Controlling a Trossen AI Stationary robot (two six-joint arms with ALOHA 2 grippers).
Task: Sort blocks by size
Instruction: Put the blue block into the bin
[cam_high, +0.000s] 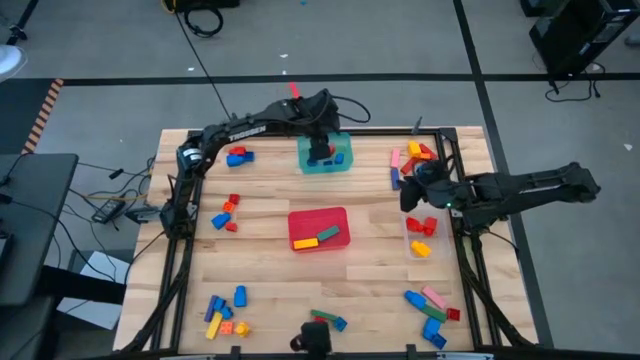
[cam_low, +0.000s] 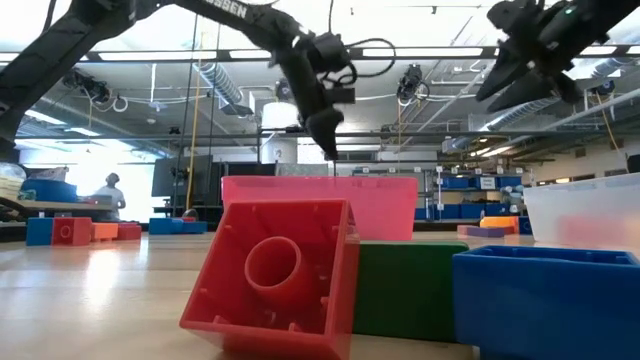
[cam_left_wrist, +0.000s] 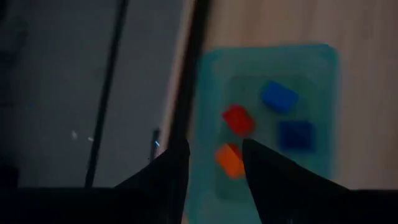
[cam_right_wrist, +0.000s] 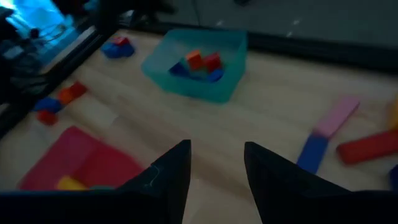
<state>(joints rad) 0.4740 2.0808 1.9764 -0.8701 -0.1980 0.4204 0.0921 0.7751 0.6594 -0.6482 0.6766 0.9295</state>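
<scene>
Here, left arm: left gripper (cam_high: 320, 150) hangs above the translucent teal plastic tub (cam_high: 343, 160) at the middle of the far edge of the wooden table (cam_high: 270, 275); fingers (cam_left_wrist: 168, 180) set narrowly apart, nothing pinched between them.
Inside the teal tub: small red block (cam_left_wrist: 237, 118), small orange block (cam_left_wrist: 229, 158) and two small blue blocks (cam_left_wrist: 278, 96); the orange one shows through the finger gap, lying on the tub floor.
Right arm: right gripper (cam_high: 412, 195) held off the table at the right side, just behind the clear plastic tub (cam_high: 410, 240); fingers (cam_right_wrist: 168, 177) moderately apart, empty.
Inside the clear tub: a few red and yellow pieces (cam_high: 421, 226).
Centre: red plastic tub (cam_high: 300, 222) between the two arms, holding a yellow bar (cam_high: 305, 243) and a green bar (cam_high: 328, 234).
Loose, far left: blue and red pair (cam_high: 238, 156) near the teal tub.
Loose, mid left: red, orange and blue cluster (cam_high: 226, 212).
Loose, near left: blue, yellow and orange group (cam_high: 225, 312).
Loose, near right: pink, green, blue and red bars (cam_high: 432, 305).
Loose, far right: pink, red, orange and blue pile (cam_high: 410, 160) just behind the right gripper.
Low foreground: red hollow brick (cam_low: 275, 275) tipped on its side, leaning on a green brick (cam_low: 405, 290), with a blue brick (cam_low: 545, 300) just beside.
</scene>
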